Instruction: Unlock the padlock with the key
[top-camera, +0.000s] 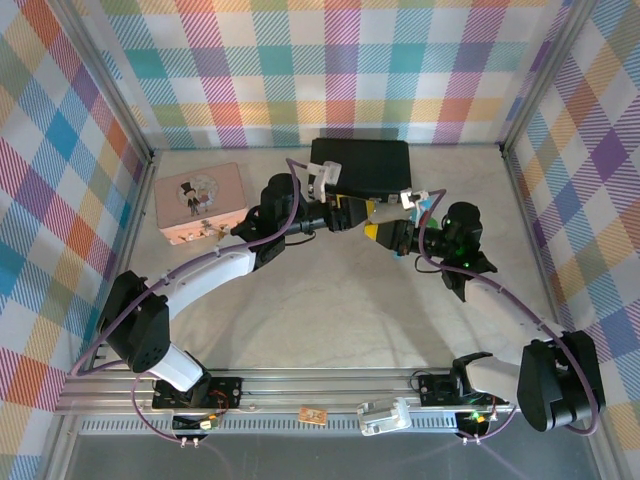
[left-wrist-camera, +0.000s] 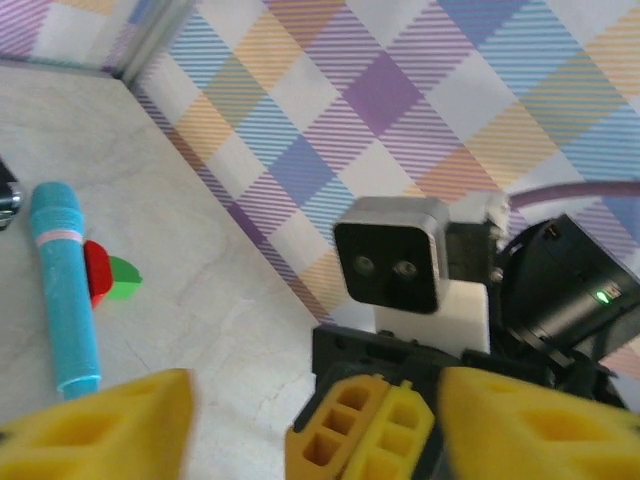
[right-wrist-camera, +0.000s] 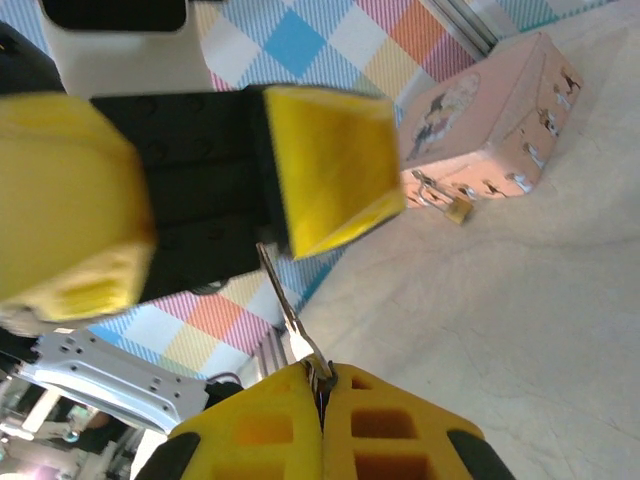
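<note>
Two end effectors face each other tip to tip above the pale surface (right-wrist-camera: 520, 330). The right end effector (right-wrist-camera: 322, 385) has its yellow fingers pressed together on one thin grey-silver metal key (right-wrist-camera: 290, 318). The key's long axis juts straight out from those fingertips, its free end pointing into the left end effector (left-wrist-camera: 320, 430), whose fingers stand wide apart with nothing gripped. One small brass-yellow padlock with a silver shackle (right-wrist-camera: 456, 208) hangs well beyond the right end effector, on the front of one pink rectangular tin (right-wrist-camera: 490, 130).

The key (right-wrist-camera: 290, 316) is half hidden by the right jaws; the padlock (right-wrist-camera: 458, 209) seems blurred.
</note>
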